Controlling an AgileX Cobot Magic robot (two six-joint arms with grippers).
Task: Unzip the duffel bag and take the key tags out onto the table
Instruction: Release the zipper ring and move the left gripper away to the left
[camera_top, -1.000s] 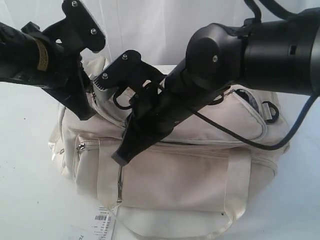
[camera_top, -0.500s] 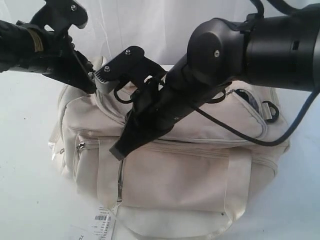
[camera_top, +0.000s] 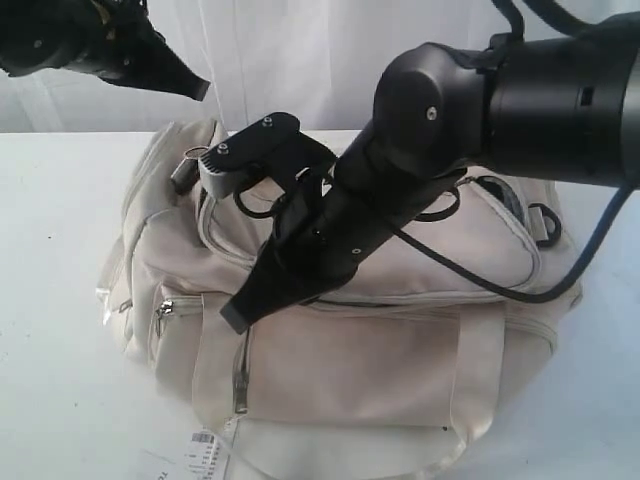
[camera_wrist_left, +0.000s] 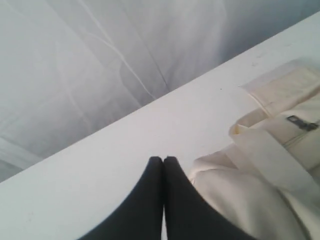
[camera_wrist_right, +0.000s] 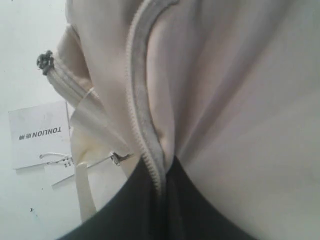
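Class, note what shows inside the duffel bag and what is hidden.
Only a grey strip beside the zip teeth of the duffel bag shows. Fabric and the right arm cover the contents; no key tags are visible.

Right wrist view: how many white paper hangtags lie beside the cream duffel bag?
2. A white card printed TONLION lies on the white table; a second white tag sits beside it, nearer the cream duffel bag. Others may hide under the bag.

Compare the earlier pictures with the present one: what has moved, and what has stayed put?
The left gripper lifted off the duffel bag's left end, up and away from it, and its jaws closed empty. The right gripper stays clamped on the bag's zip edge; the bag stays on the table.
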